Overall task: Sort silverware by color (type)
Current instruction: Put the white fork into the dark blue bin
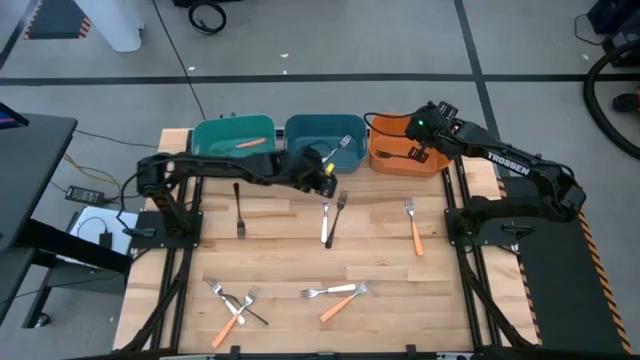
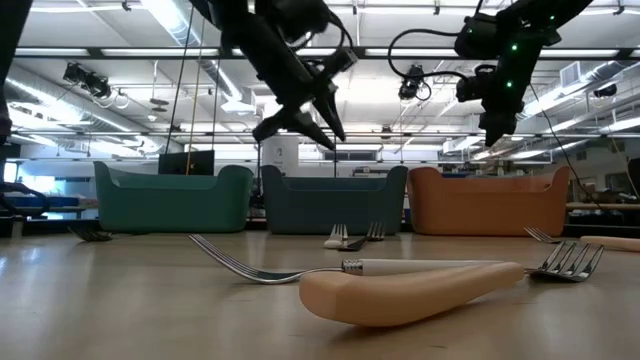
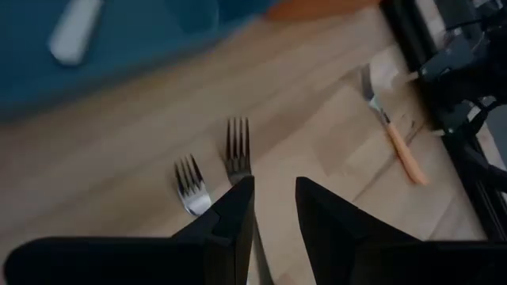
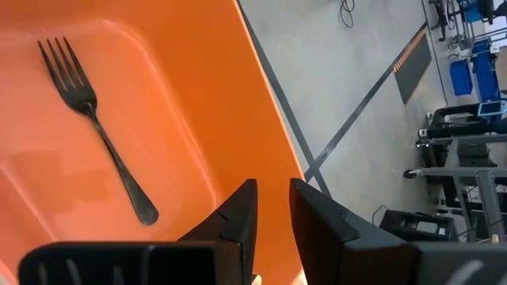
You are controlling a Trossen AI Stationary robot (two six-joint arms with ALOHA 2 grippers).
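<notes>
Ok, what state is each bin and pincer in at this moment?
Green bin: holds an orange-handled fork.
Blue bin: holds a silver fork.
Orange bin: holds a black fork.
Left pincer: open, empty, above the table.
Right pincer: open, empty, over the orange bin.

1. Black fork (image 4: 95, 127): lies flat in the orange bin (image 1: 400, 160), alone.
2. Silver fork (image 1: 343, 146): in the blue middle bin (image 1: 300, 130), leaning against its wall.
3. Orange-handled piece (image 1: 250, 142): in the green bin (image 1: 215, 132).
4. Second black fork (image 1: 239, 210): flat on the table (image 1: 280, 250), below the green bin.
5. Two forks (image 1: 333, 215): side by side mid-table, tines toward the bins.
6. Orange-handled fork (image 1: 413, 228): alone on the right.
7. Crossed cluster (image 1: 235, 303): at front left, with orange, silver and black handles.
8. Silver fork and orange-handled fork (image 1: 340, 295): at front centre, touching.
</notes>
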